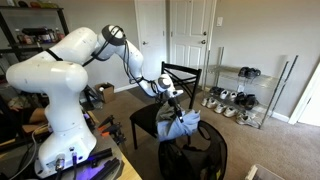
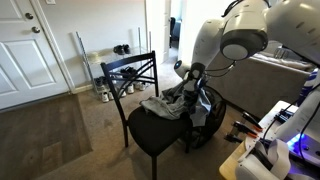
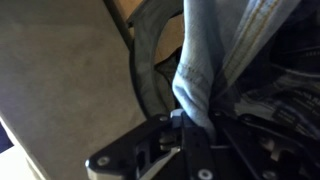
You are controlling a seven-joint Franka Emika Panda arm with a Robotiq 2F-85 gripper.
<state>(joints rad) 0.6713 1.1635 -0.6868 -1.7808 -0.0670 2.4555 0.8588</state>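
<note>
My gripper [image 3: 190,122] is shut on a fold of light blue cloth [image 3: 200,70]. The cloth rises from between the fingers in the wrist view. In both exterior views the gripper [image 1: 174,98] [image 2: 192,80] hangs just beside a black chair seat [image 1: 143,120] [image 2: 150,135]. The blue cloth [image 1: 183,124] [image 2: 165,106] drapes from the gripper down over the hamper. A black mesh hamper [image 1: 195,157] [image 2: 212,118] stands against the chair, right below the gripper.
The chair's black backrest [image 1: 180,72] [image 2: 128,68] stands behind the cloth. A wire shoe rack [image 1: 238,95] with several shoes lines the far wall beside white doors [image 1: 190,35]. A table edge with tools [image 2: 262,128] is close by. Tan carpet [image 2: 60,140] surrounds the chair.
</note>
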